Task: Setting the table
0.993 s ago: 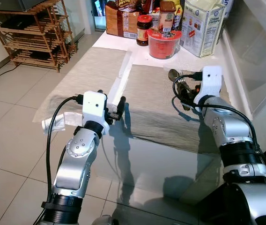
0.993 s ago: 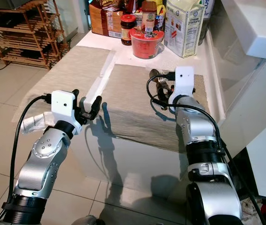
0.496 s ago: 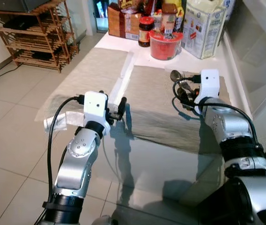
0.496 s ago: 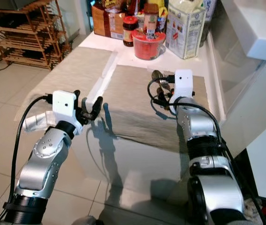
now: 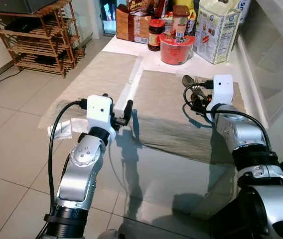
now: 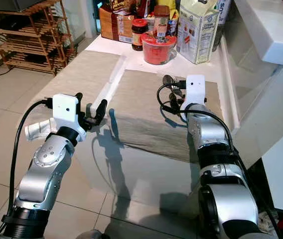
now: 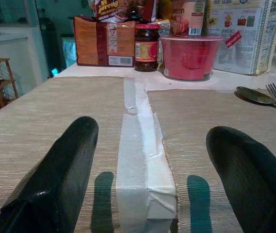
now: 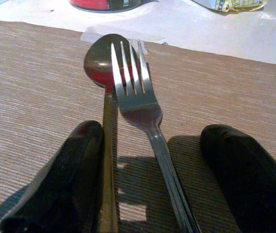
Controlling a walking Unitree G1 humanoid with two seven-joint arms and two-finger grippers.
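Note:
A spoon (image 8: 104,60) and a fork (image 8: 133,87) lie side by side on the right beige placemat (image 5: 166,109), heads toward the back of the table. My right gripper (image 8: 152,133) is open low over their handles, one black finger on each side, touching neither that I can see. From the head the spoon's bowl (image 5: 186,79) pokes out beyond that gripper (image 5: 196,99). My left gripper (image 7: 152,133) is open and holds nothing. It hovers at the near edge of the table over the white taped seam (image 7: 140,145) between the two placemats, the left one (image 5: 96,74) bare.
At the back stand a red lidded bowl (image 5: 175,47), a dark jar (image 5: 155,32), a tall carton (image 5: 216,30) and a brown packet (image 5: 131,25). A white counter (image 5: 276,74) walls the right side. A wooden rack (image 5: 37,35) stands on the tiled floor at left.
The head view has shifted slightly. Both grippers hold about the same places, and the spoon and fork have not moved.

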